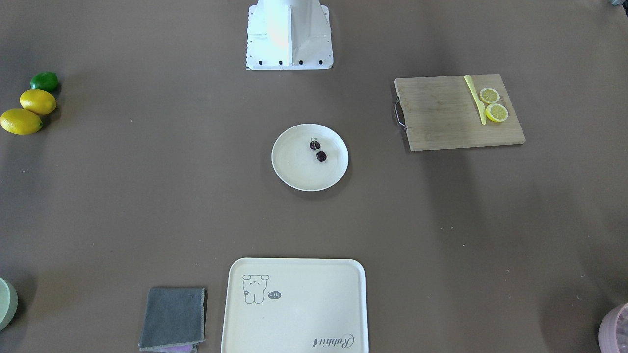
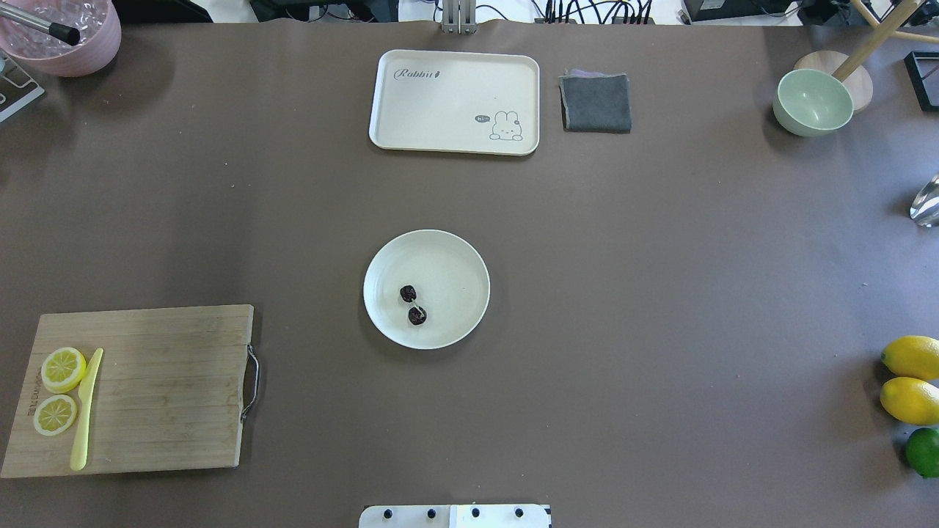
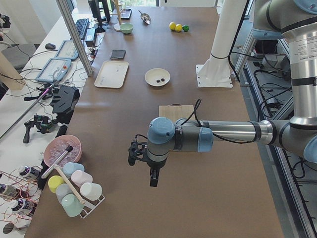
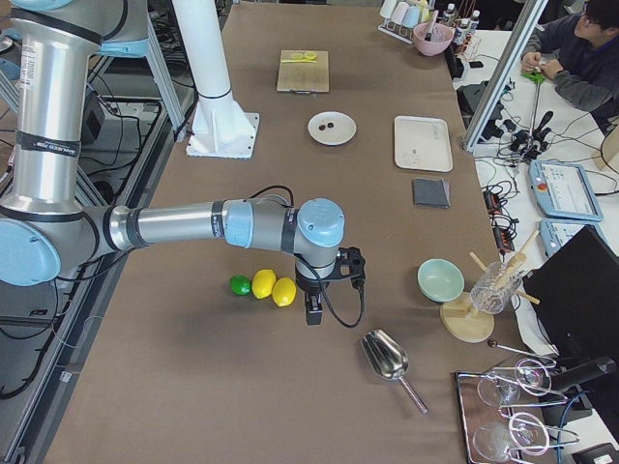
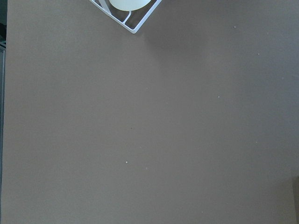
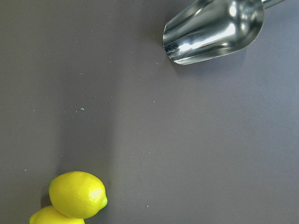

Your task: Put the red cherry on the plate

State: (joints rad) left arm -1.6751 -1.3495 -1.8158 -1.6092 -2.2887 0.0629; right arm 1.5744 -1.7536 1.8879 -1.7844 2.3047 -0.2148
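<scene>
1. The red cherry (image 1: 321, 156) lies inside the plate (image 1: 299, 171), off its centre toward the robot's base. The plate sits in the middle of the desk (image 1: 147, 196), well apart from every edge.
2. You can judge the placing step done: the pair rests on the plate floor with nothing touching it.
3. Your left arm (image 3: 223, 134) hangs over the desk's left end. The left fingers (image 3: 154, 179) point down above bare desk near the cup rack (image 5: 128, 14). Only a side camera shows them, so you cannot tell whether they are apart or closed.
4. Your right arm (image 4: 174, 224) hangs over the right end. The right fingers (image 4: 312, 311) are above the desk between the lemons (image 6: 77, 194) and the metal scoop (image 6: 215, 30). Again you cannot tell their state.
5. Neither wrist camera shows the fingers or anything carried.
6. The next move likely calls for little more than confirming the result. If you move an arm, keep it away from the middle, since a nudged plate could send the round cherries rolling.
</scene>
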